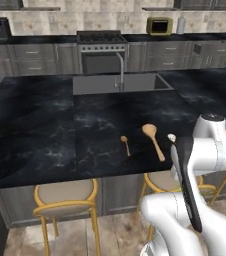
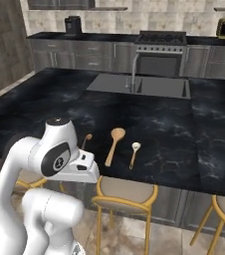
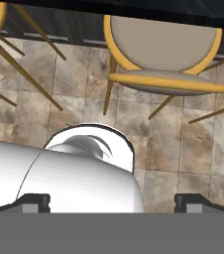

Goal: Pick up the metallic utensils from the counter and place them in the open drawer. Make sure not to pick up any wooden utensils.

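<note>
My claw (image 3: pixel 112 201) is spread wide and empty, pointed down at a stool (image 3: pixel 161 59). On the counter (image 2: pixel 45 109), a pale metal spoon (image 2: pixel 134 154) lies at three o'clock of the big wooden spoon (image 2: pixel 114 143).

Glossy white arm (image 2: pixel 40 169) — rounded links, dark joint caps

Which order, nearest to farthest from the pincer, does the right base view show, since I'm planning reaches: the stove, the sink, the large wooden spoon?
From the open pincer, by the front edge of the counter:
1. The large wooden spoon, on the near part of the worktop.
2. The sink, set mid-worktop.
3. The stove, at the back wall.
</note>
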Available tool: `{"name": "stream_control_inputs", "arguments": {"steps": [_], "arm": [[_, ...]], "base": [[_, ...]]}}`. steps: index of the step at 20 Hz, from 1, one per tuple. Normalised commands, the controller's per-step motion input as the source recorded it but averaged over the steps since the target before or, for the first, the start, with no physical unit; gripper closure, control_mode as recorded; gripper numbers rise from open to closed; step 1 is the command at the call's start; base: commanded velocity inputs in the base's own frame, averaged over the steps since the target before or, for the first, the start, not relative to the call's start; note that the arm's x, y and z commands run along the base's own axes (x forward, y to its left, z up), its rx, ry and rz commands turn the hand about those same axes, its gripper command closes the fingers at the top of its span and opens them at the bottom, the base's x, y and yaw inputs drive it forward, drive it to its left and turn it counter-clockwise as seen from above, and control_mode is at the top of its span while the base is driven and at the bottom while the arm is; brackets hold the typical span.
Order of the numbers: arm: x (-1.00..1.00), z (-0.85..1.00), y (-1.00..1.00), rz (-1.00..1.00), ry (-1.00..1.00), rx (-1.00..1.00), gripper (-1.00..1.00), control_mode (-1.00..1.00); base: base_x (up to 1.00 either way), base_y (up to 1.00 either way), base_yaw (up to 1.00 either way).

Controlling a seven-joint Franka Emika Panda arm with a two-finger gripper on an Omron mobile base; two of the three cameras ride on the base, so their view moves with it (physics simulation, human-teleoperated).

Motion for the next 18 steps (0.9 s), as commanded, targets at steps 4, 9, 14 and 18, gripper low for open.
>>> {"name": "stream_control_inputs", "arguments": {"steps": [4, 9, 14, 18], "arm": [[0.0, 0.0, 0.0, 0.0, 0.0, 0.0, -1.0, 1.0], [0.0, 0.0, 0.0, 0.0, 0.0, 0.0, -1.0, 1.0], [0.0, 0.0, 0.0, 0.0, 0.0, 0.0, -1.0, 1.0], [0.0, 0.0, 0.0, 0.0, 0.0, 0.0, -1.0, 1.0]], "base": [[0.76, -0.16, 0.07], [0.23, 0.0, 0.03], [0.0, 0.0, 0.0], [0.0, 0.0, 0.0]]}}
